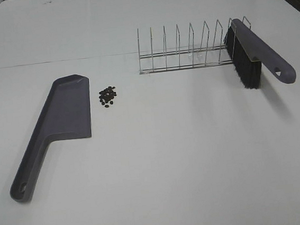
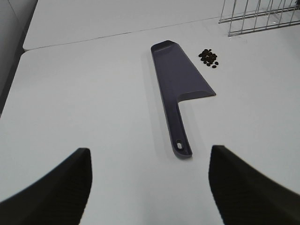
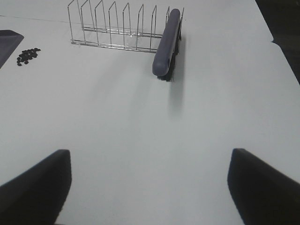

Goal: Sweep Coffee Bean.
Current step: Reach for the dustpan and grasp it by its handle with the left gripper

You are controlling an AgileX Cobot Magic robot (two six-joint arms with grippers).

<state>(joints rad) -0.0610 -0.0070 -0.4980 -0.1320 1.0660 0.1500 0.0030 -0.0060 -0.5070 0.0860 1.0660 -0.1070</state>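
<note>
Both grippers are up over the table and neither is touching anything. The left gripper (image 2: 149, 154) is spread wide and empty above the grey dustpan (image 2: 176, 75), which lies flat on the white table (image 2: 70, 108). The coffee bean (image 2: 208, 57) pile sits in a tight cluster just beside the dustpan's wide end, not touching it. Beyond the beans from the dustpan stands the wire rack (image 1: 186, 50). The brush (image 1: 251, 55) is at the rack's end farthest from the dustpan, bristles down. The right gripper (image 3: 149, 154) is released too, holding nothing.
</note>
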